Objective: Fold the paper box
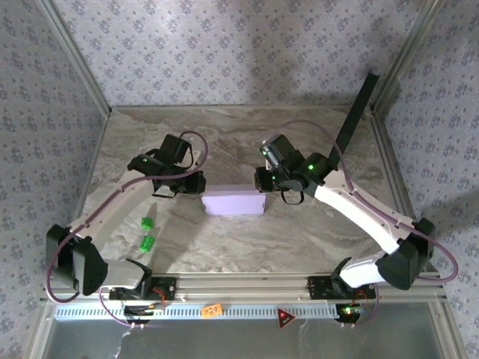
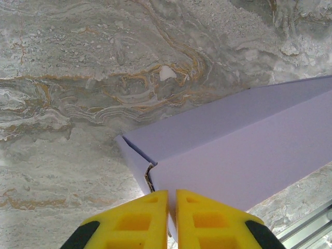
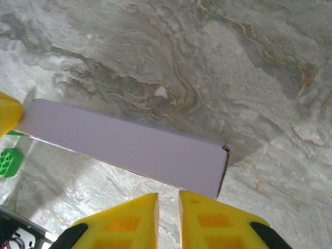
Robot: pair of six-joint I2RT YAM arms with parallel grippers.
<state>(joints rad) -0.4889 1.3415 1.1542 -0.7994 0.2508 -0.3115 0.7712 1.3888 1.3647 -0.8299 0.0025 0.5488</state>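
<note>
Your left gripper (image 2: 171, 199) is slightly open at the end edge of the lavender paper box (image 2: 249, 150).
Your right gripper (image 3: 168, 201) sits just beside the other end, jaws slightly apart, holding nothing.

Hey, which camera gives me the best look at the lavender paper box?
The right wrist view: the paper box lies large across it, nearly end to end. The top external view shows it whole but small. The left wrist view shows one end close up, the rest cut off.
</note>
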